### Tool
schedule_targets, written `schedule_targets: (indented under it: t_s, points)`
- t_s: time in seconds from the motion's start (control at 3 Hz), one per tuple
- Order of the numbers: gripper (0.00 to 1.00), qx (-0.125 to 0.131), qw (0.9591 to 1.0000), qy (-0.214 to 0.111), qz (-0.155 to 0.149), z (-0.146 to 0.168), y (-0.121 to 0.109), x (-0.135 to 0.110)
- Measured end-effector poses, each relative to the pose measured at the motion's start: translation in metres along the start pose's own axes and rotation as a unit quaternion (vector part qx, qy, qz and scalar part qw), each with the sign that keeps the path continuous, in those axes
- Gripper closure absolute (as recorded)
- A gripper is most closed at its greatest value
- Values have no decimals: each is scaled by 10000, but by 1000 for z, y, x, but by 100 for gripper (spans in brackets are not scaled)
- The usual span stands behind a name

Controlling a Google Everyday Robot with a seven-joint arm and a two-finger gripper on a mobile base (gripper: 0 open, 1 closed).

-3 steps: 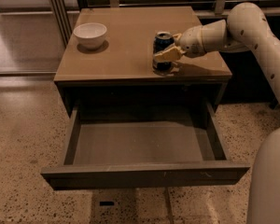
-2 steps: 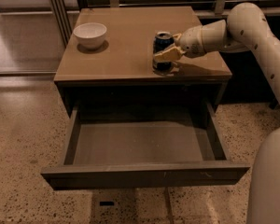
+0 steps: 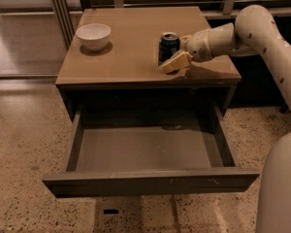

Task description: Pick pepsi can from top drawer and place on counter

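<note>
The pepsi can [image 3: 169, 43], dark blue with a silver top, stands upright on the tan-brown counter [image 3: 131, 52], right of its middle. My gripper [image 3: 176, 57] reaches in from the right at the can's lower right side. Its pale near finger [image 3: 174, 62] lies in front of the can's base. The gripper looks open and loose around the can. The top drawer [image 3: 145, 149] is pulled out wide below the counter, and its grey bottom is bare.
A white bowl [image 3: 93, 35] sits at the counter's back left. My arm [image 3: 262, 33] spans the right side, and my base [image 3: 281, 188] shows at the lower right. A metal rail runs behind the cabinet. Speckled floor lies around it.
The gripper and wrist have shifted slightly down and toward the camera, while the can has stayed in place on the counter.
</note>
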State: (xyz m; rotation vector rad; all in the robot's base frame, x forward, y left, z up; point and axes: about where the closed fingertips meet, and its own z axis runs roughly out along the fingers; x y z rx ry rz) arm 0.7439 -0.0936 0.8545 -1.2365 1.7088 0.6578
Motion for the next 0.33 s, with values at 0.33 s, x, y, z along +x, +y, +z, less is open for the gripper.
schedule_targets:
  t_s: [0.33]
  points:
    - [0, 0, 10000, 0, 0, 0, 0, 0]
